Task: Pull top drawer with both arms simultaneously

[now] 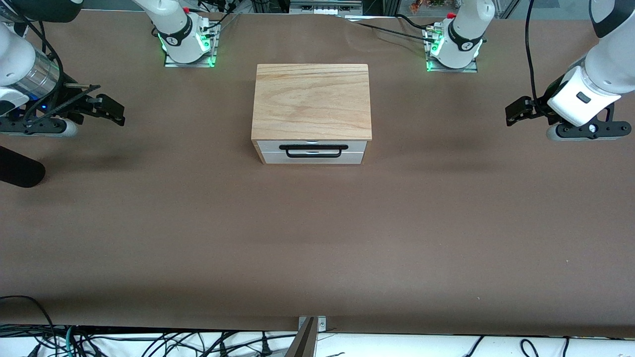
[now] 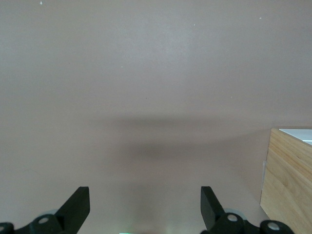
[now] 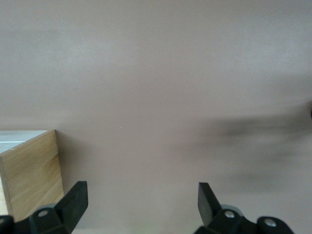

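Note:
A small cabinet with a wood-grain top (image 1: 311, 101) stands mid-table, its front facing the front camera. The top drawer (image 1: 268, 146) sits flush in it, a white panel with a long black bar handle (image 1: 312, 147). My left gripper (image 1: 512, 113) hovers over bare table toward the left arm's end, well away from the cabinet, open and empty (image 2: 145, 202). My right gripper (image 1: 118, 112) hovers over the table toward the right arm's end, also open and empty (image 3: 141, 200). Each wrist view catches a wooden side of the cabinet (image 2: 287, 180) (image 3: 31, 170).
A plain white lower drawer front (image 1: 312, 159) sits under the top drawer. The arms' green-lit bases (image 1: 188, 44) (image 1: 454, 47) stand farther from the front camera than the cabinet. A black rounded object (image 1: 17, 171) pokes in near the right gripper. Cables (image 1: 99, 342) run along the table's near edge.

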